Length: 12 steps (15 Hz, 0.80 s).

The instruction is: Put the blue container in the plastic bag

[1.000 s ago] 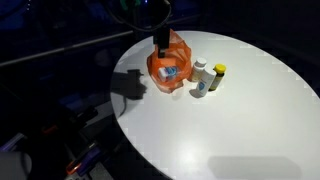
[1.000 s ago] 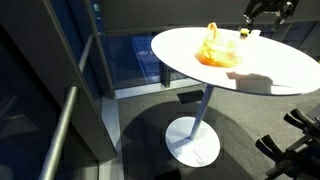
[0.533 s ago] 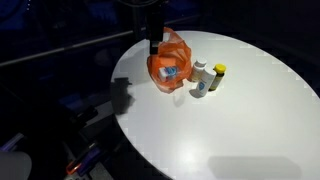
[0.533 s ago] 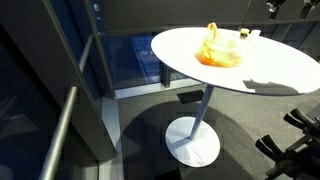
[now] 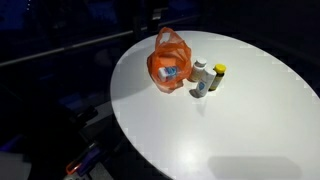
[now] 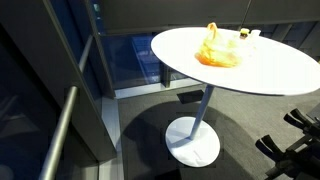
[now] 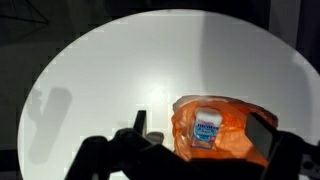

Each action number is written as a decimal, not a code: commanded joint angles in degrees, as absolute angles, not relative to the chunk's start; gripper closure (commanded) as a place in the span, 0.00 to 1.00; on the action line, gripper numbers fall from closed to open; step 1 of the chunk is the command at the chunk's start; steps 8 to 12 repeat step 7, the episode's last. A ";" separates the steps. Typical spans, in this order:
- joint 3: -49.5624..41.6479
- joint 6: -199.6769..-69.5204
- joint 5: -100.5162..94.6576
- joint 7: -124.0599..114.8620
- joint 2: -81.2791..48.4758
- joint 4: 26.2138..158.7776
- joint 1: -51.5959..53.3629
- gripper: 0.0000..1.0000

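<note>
**A:** Container, where?

**B:** Container is inside the bag. Its blue-and-white face is turned up toward the wrist camera, with orange film bunched around it.

**A:** Bag position?

**B:** On the round white table, toward the far edge, handles standing up. It slumps but is not tipped over.

**A:** Gripper?

**B:** Gripper is above the bag. Its fingers are spread wide with nothing clasped, and they appear in the wrist view as dark shapes on either side of the bag. It is faintly visible at the top edge of one exterior view and out of frame in the other.

**A:** Anything else on the table?

**B:** White bottle stands just beside the bag. Yellow-capped bottle stands next to it, on the side away from the bag. Both are upright.
</note>
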State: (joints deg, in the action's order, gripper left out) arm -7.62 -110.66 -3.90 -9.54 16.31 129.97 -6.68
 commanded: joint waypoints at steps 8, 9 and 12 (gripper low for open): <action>-8.53 -107.65 -2.83 -3.04 20.95 129.75 -7.68 0.00; -8.53 -107.65 -2.83 -3.04 20.95 129.75 -7.68 0.00; -8.53 -107.65 -2.83 -3.04 20.95 129.75 -7.68 0.00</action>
